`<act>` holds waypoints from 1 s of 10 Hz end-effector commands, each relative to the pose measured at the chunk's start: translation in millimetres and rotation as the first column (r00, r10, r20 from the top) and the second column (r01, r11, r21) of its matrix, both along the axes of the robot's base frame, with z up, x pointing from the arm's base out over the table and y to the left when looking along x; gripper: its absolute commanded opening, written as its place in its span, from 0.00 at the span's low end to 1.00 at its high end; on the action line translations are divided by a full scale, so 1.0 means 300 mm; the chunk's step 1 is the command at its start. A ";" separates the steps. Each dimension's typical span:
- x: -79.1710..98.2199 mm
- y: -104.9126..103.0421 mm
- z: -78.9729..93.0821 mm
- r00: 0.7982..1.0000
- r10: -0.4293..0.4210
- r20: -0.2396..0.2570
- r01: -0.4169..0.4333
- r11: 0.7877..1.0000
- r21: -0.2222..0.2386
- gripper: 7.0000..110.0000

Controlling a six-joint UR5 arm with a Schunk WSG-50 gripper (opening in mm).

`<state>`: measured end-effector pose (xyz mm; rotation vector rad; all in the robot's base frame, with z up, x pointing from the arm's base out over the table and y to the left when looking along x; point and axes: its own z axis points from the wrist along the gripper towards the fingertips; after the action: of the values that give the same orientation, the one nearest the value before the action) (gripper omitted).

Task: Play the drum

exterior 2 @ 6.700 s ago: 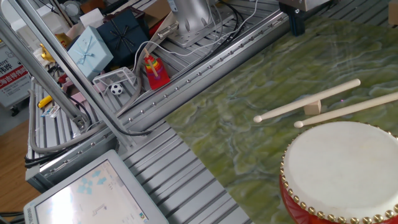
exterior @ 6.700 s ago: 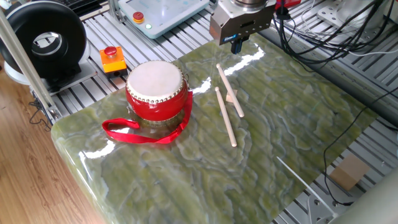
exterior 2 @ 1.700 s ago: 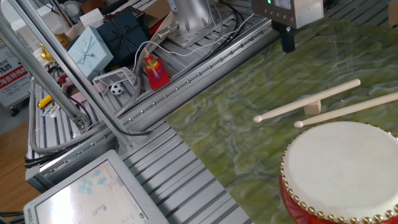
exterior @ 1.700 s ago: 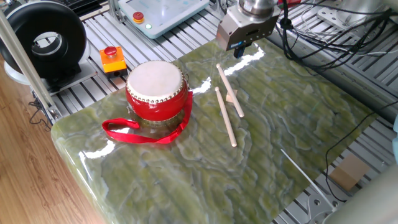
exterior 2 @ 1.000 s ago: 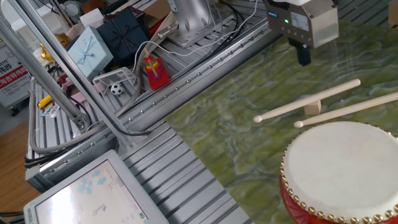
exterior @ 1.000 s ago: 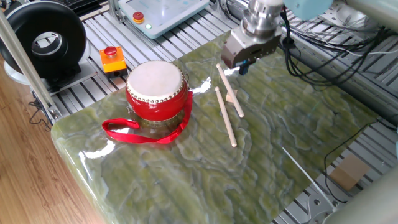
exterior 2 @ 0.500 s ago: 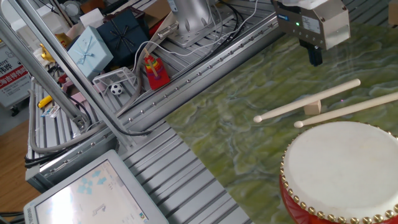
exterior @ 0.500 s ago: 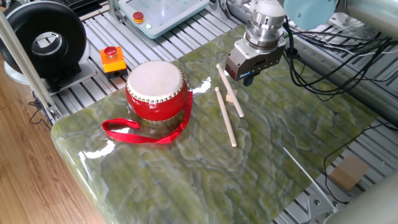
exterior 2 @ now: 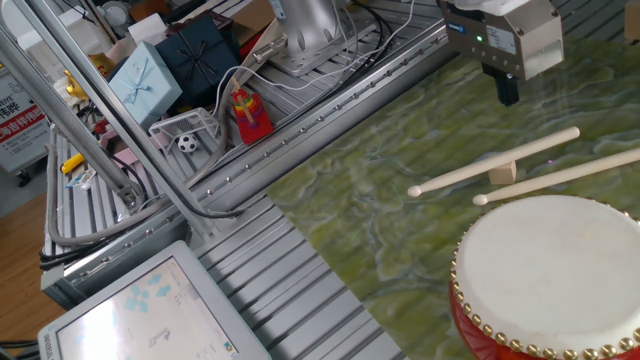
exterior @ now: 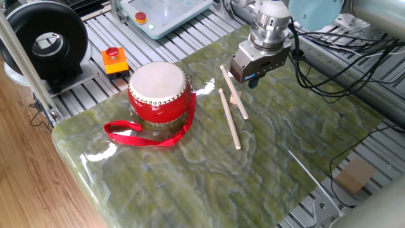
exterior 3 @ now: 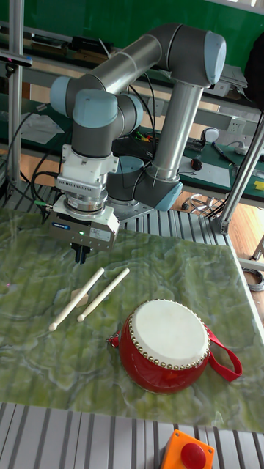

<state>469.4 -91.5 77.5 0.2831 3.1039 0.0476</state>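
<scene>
Going by the tall fixed view, nearest first. Orange box with red button [exterior 3: 189,450] sits at 6 o'clock, on the slatted frame just off the mat edge. Next back, drum [exterior 3: 169,344] stands upright on the green marbled mat [exterior 3: 44,359], white head up, stud ring around the rim; red ribbon strap [exterior 3: 226,357] loops out at its 3 o'clock. Nothing touches the head.

At 10 o'clock from the drum, two wooden drumsticks [exterior 3: 103,294] lie side by side on the mat, near the drum but apart from it. The one farther from the drum rests across a small wooden block [exterior 3: 82,297], so it sits tilted.

Gripper [exterior 3: 81,256] hangs above the mat just beyond the sticks' far ends, at 11 o'clock from the drum, pointing down. Fingers look drawn together with nothing between them, clear of sticks and mat.

Behind it, the UR5 arm [exterior 3: 176,110] rises from its base at 12 o'clock.

In one fixed view, a black round fan-like device [exterior: 44,41] sits off the mat, well apart from the drum.
</scene>
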 end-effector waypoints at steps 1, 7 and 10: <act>0.073 0.024 0.010 0.996 0.015 0.088 -0.018 0.999 0.030 0.00; 0.070 -0.029 0.008 0.996 0.029 0.084 -0.026 0.999 -0.035 0.00; 0.059 -0.028 0.039 0.999 0.043 -0.033 -0.044 0.999 -0.030 0.00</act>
<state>485.5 -100.5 81.0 0.2235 3.0724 -0.0042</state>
